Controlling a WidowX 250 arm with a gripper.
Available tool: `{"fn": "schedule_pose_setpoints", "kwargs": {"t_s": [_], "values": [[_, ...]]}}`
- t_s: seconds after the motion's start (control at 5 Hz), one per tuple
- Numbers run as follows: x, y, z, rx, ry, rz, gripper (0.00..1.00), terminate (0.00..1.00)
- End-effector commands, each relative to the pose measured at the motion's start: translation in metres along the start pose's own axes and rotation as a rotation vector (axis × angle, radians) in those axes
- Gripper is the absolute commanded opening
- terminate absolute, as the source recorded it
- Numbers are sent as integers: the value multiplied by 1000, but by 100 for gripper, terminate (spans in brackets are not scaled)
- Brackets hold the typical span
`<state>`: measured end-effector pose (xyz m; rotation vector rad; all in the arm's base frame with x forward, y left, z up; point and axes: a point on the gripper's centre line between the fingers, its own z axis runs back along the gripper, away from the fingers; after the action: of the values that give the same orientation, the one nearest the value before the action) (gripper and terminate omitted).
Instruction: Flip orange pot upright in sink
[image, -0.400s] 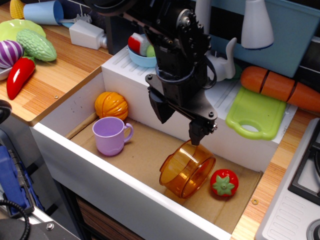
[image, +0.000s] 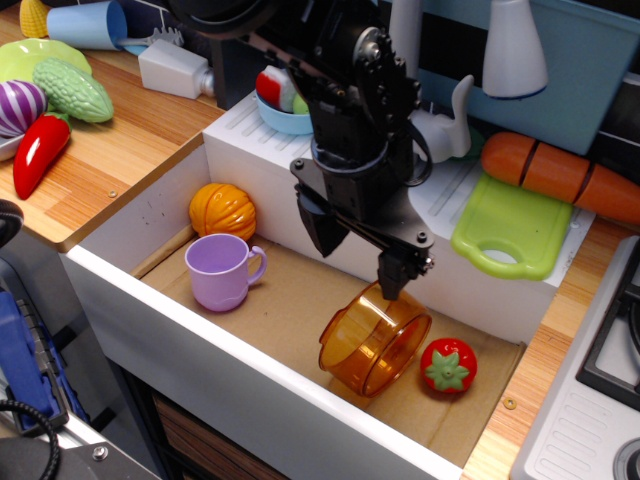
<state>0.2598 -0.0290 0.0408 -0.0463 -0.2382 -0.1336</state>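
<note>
At the left of the sink (image: 150, 225), the pumpkin (image: 222, 210) and the purple cup (image: 222, 272) stand undisturbed on the brown floor, as they did a moment ago. Further right, the gripper (image: 358, 250) hangs over the middle of the basin with its two fingers spread wide apart and nothing between them; one finger (image: 392, 275) touches or nearly touches the upper rear rim of the orange pot (image: 372, 338). Compared with the earlier view, the arm has hardly moved; the change is small. The pot has not moved: it lies on its side on the sink floor, mouth facing the front right. The toy tomato (image: 447, 365) sits just beside it on the right. In my judgement the flip has not begun; the finger is only settling onto the rim, and the tomato may crowd the pot as it tips.
</note>
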Motion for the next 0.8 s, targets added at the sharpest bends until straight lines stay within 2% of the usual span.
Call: {"fn": "schedule_pose_setpoints", "kwargs": {"t_s": [0.0, 0.4, 0.6], "values": [[5, -1, -5, -65, -16, 52, 100, 0], [1, 11, -26, -202, -34, 114, 100, 0], [-1, 13, -34, -235, -35, 141, 100, 0]]}}
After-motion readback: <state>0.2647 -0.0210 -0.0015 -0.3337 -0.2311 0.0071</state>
